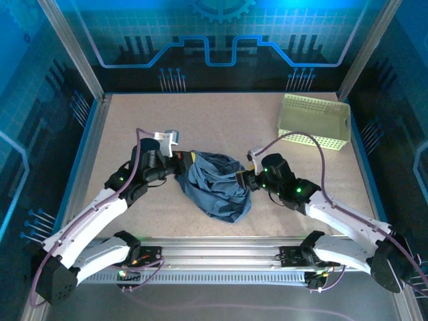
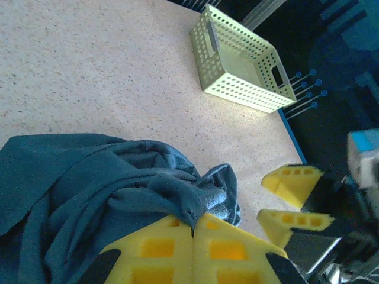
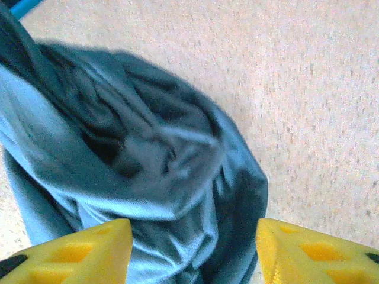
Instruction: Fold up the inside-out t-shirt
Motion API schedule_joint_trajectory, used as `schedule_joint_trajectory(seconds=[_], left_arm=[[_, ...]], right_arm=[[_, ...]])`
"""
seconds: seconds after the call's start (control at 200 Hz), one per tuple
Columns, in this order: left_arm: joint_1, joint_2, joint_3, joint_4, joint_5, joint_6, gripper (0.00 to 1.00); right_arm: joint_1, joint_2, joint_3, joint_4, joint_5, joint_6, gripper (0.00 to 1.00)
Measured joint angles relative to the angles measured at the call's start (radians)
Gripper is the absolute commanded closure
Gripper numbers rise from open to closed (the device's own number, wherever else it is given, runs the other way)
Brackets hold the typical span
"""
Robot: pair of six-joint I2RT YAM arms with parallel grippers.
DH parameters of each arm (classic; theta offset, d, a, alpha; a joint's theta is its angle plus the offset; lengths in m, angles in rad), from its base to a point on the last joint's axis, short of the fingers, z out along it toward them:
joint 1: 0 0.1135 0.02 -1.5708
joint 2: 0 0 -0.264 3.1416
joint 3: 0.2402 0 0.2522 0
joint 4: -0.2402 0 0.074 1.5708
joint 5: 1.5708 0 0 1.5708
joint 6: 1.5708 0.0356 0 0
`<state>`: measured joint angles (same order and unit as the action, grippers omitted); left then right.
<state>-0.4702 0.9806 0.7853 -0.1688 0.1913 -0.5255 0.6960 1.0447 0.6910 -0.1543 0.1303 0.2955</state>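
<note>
- At the centre of the top view, the inside-out t-shirt (image 1: 217, 187) hangs crumpled from the left gripper, clear of the table (image 1: 134, 114). It is bunched rather than spread, so no fold can be laid yet; it probably needs opening out first.
- Low in the left wrist view, the left gripper (image 2: 192, 232) has its yellow fingers (image 2: 160, 251) pressed together on a ridge of the shirt's fabric. The pinch looks meant to hold the shirt up.
- The right gripper (image 3: 192, 251) stands with its jaws well apart. Cloth lies between them but is not clamped, so it grips nothing.
- The basket (image 1: 314, 120) sits in the upper right of the top view, well apart from the shirt.
- Both arms reach inward from the bottom corners, forearms low and elbows bent. Their wrists meet the shirt from its left and right sides.
</note>
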Motion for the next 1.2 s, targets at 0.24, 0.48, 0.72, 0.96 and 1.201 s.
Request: schedule_joint_trajectory(seconds=[0.24, 0.48, 0.72, 0.96, 1.201], left_arm=[[0.000, -0.042, -0.039, 0.027, 0.062, 0.002, 1.00], [0.000, -0.112, -0.072, 0.024, 0.072, 0.011, 1.00], [0.000, -0.160, -0.109, 0.020, 0.072, 0.011, 1.00], [0.000, -0.193, -0.143, 0.013, 0.043, 0.011, 1.00], [0.000, -0.248, -0.166, -0.022, -0.133, 0.011, 1.00]], right_arm=[[0.013, 0.169, 0.251, -0.076, -0.046, -0.037, 0.40], [0.080, 0.375, 0.365, -0.143, -0.053, -0.083, 0.36], [0.115, 0.488, 0.378, -0.180, -0.020, -0.114, 0.34], [0.106, 0.582, 0.415, -0.221, 0.090, -0.078, 0.86], [0.067, 0.368, 0.395, -0.233, 0.098, -0.035, 0.95]])
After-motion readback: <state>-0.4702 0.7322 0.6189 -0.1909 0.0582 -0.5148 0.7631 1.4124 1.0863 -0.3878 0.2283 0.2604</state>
